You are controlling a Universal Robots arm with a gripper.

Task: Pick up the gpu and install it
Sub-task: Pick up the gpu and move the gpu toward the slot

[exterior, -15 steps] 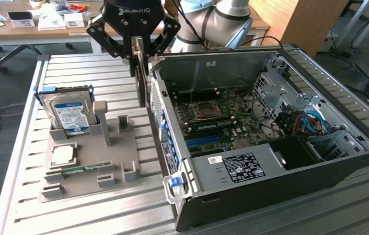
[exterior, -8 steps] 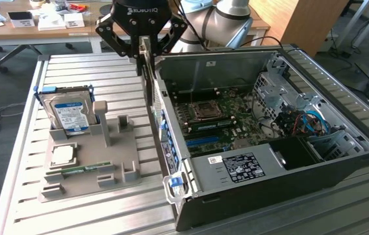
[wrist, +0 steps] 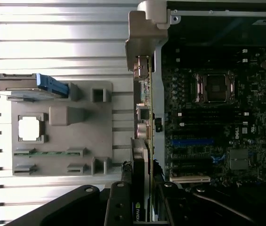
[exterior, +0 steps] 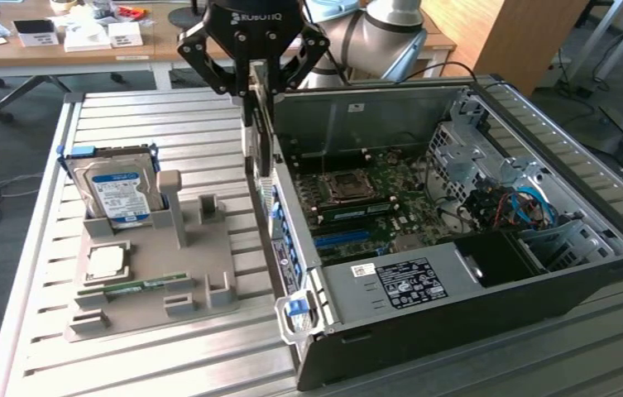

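Observation:
My gripper hangs above the rear edge of the open computer case and is shut on the gpu. The card hangs edge-on, thin and vertical, just outside the case's rear wall. In the wrist view the gpu runs away from my gripper alongside that wall, with its silver bracket at the far end and its black cooler between the fingers. Inside the case lies the motherboard, with a blue slot close to the card's line.
At the exterior view's left, a grey holder on the slatted metal table carries a hard drive, a processor chip and a memory stick. A wooden desk with boxes stands behind.

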